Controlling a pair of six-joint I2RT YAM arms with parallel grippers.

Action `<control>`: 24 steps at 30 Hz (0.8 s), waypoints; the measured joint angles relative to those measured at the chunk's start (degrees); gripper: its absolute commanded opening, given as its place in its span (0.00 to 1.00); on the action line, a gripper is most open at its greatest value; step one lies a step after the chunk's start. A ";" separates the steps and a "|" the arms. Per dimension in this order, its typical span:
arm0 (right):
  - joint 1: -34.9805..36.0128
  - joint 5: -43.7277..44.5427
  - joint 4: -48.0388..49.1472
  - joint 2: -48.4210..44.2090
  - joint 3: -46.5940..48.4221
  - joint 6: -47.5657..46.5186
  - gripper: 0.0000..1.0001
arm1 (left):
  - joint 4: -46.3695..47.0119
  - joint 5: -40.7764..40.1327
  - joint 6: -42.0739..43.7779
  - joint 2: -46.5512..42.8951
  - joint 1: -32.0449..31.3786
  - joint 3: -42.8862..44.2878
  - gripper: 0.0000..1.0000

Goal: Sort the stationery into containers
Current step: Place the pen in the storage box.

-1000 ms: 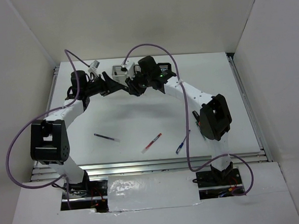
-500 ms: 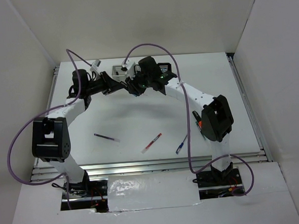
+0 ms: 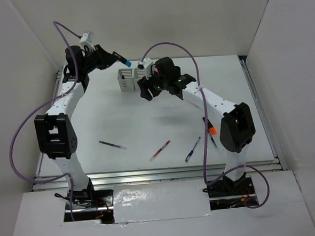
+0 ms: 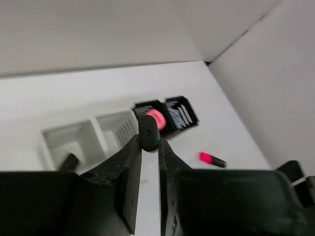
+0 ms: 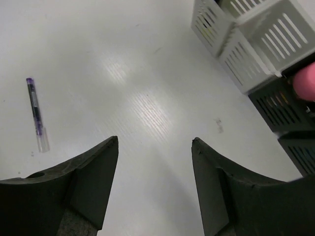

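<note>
My left gripper is raised above the table's back left and shut on a black highlighter with a blue cap. In the left wrist view its black end sits between the jaws. Below it lie the joined holders: two light grey and two black, one black holding a pink cap. My right gripper is open and empty just in front of the holders; its wrist view shows them at top right.
On the table lie a dark pen, a red pen, a blue pen and an orange-capped highlighter beside the right arm. A pink-capped highlighter lies right of the holders. A purple pen shows in the right wrist view.
My left gripper has risen from beside the holders to high above the back left, holding the blue-capped highlighter. My right arm has shifted a little right, uncovering the orange-capped highlighter.
</note>
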 measured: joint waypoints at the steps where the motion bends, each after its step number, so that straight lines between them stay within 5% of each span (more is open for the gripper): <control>1: -0.79 0.24 -0.02 -0.37 -0.31 0.48 0.68 | -1.27 -1.75 2.23 1.07 -0.20 2.82 0.00; 9: -9.86 2.73 0.15 -0.79 -2.32 5.05 0.63 | -9.42 -12.26 17.20 6.40 -2.93 11.37 0.00; 24: -22.51 9.84 -5.77 1.97 -3.45 -2.60 0.64 | -14.97 -18.16 25.68 12.79 -4.55 12.15 0.04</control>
